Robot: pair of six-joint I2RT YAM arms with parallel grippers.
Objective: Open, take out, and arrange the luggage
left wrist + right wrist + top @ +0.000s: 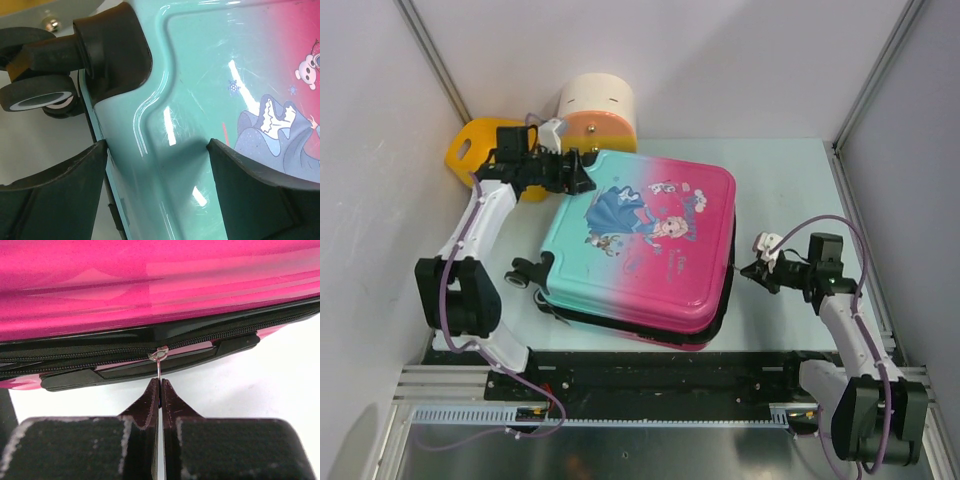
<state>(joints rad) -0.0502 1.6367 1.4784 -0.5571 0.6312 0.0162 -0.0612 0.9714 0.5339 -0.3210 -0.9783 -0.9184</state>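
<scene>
The luggage [640,245] lies flat on the table, teal on the left and pink on the right, princess print facing up. My left gripper [582,172] is open at its far-left corner, beside a black wheel [37,95]. In the left wrist view its fingers [55,190] straddle the teal shell's edge [165,165] without pinching it. My right gripper [748,270] is at the suitcase's right side. In the right wrist view it [160,382] is shut on the metal zipper pull [159,365] of the black zip edge below the pink shell [150,285].
A yellow plastic basket [480,145] and a cream-orange round drawer box [598,110] stand behind the suitcase's far-left corner, close to my left arm. Two black wheels [530,272] stick out on the suitcase's left side. Walls close in on the left and right.
</scene>
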